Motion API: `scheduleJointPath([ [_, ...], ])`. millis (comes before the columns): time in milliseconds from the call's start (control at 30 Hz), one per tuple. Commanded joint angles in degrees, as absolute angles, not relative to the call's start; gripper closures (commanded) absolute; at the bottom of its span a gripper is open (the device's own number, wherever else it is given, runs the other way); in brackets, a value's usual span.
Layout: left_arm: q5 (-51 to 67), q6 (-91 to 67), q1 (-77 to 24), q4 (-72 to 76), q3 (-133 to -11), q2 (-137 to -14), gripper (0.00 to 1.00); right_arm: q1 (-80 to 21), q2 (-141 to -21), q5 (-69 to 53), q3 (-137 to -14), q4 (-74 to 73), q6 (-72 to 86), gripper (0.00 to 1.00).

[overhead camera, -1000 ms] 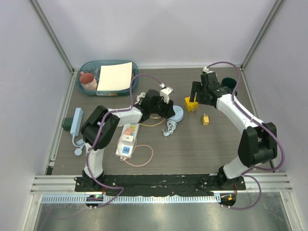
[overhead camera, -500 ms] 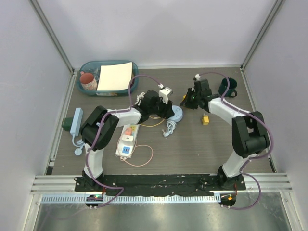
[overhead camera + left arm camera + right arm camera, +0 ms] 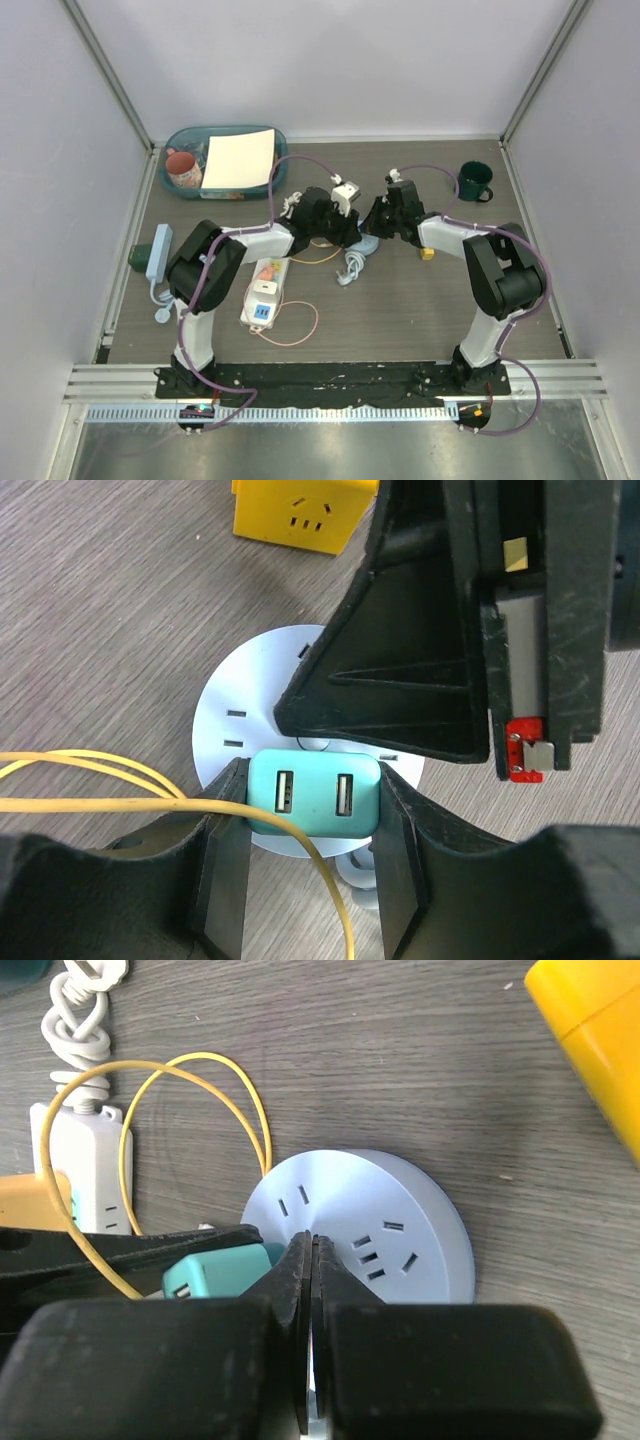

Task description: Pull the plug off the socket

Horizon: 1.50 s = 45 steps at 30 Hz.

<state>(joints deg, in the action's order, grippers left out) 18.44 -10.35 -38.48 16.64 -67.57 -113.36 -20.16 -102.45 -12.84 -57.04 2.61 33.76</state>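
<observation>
A long white strip with pastel faces lies left of centre. A white square plug (image 3: 263, 291) sits on its middle, and neither gripper touches them. Away from it, my left gripper (image 3: 312, 785) is shut on the teal plug that stands on the socket, a round pale-blue outlet disc (image 3: 240, 695). My right gripper (image 3: 312, 1250) is shut with nothing between its fingers, and its tips rest on that disc (image 3: 400, 1220) right beside the plug (image 3: 215, 1270). Both wrists meet over the disc (image 3: 368, 240).
A yellow cube (image 3: 300, 510) stands just beyond the disc. A thin yellow cable (image 3: 150, 1070) loops by the strip's end (image 3: 75, 1160). Farther off are a small yellow piece (image 3: 427, 253), a dark green mug (image 3: 474, 182), a teal tray (image 3: 190, 140) and a light-blue strip (image 3: 158, 250).
My right arm has swung left from the yellow cube down onto the round disc, and its gripper has shut. The left gripper has kept its hold on the teal plug.
</observation>
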Motion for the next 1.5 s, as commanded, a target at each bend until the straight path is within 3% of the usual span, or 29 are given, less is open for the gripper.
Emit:
scheduleJointPath([
  [0,18.5,-7.5,-37.2,7.3,-70.0,-109.0,1.0,-20.3,-102.2,-0.2,-51.5,-7.0,28.0,0.99],
  [167,17.4,-8.7,-37.7,10.9,-65.4,-108.0,1.0,-20.8,-103.1,4.5,-50.4,-7.6,25.8,0.99],
  [333,17.7,-7.7,-37.7,4.0,-75.0,-110.1,1.0,-21.9,-102.2,4.7,-48.4,-5.8,26.3,0.99],
  [433,17.6,-9.9,-37.9,9.8,-67.3,-108.2,1.0,-22.0,-100.3,1.3,-48.5,-3.7,26.5,0.97],
  [500,17.2,-10.8,-37.8,12.9,-64.4,-108.3,1.0,-22.0,-96.5,0.8,-49.0,-4.7,28.2,0.87],
  [533,17.1,-10.7,-37.8,12.6,-63.9,-108.6,1.0,-21.9,-94.8,0.8,-49.5,-4.9,29.1,0.73],
  [633,17.6,-11.2,-37.7,13.6,-63.6,-108.7,1.0,-21.6,-88.4,-1.1,-49.2,-5.6,32.9,0.49],
  [800,18.2,-13.7,-37.8,16.6,-63.3,-107.0,1.0,-21.5,-80.7,-0.2,-45.3,-1.1,44.5,0.34],
  [1000,17.8,-16.3,-37.8,20.5,-62.0,-105.3,1.0,-21.6,-81.4,-1.8,-39.1,10.5,55.8,0.2],
  [1233,17.4,-17.2,-37.8,21.7,-61.5,-102.9,1.0,-21.5,-84.9,-1.0,-33.9,19.5,60.6,0.19],
  [1467,18.1,-19.2,-37.8,24.6,-60.4,-104.1,1.0,-21.5,-93.8,-6.1,-30.4,38.3,67.2,0.19],
])
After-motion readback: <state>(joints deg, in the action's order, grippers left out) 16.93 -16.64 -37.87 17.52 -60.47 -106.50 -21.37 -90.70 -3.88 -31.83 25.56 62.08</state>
